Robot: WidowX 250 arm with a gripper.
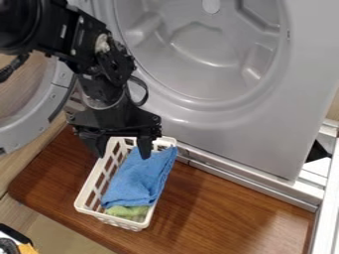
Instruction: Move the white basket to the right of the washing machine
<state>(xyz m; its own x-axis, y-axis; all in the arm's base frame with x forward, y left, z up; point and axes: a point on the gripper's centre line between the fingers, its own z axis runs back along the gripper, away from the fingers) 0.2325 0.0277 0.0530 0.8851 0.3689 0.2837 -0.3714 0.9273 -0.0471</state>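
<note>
At the white basket point(84, 194), hand point(122, 152) wide open.

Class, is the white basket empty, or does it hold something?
It is not empty: inside the white basket lie a blue cloth and, showing beneath its lower edge, a green cloth.

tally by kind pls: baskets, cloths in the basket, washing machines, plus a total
basket: 1
cloths: 2 (blue cloth, green cloth)
washing machine: 1
total: 4
</note>
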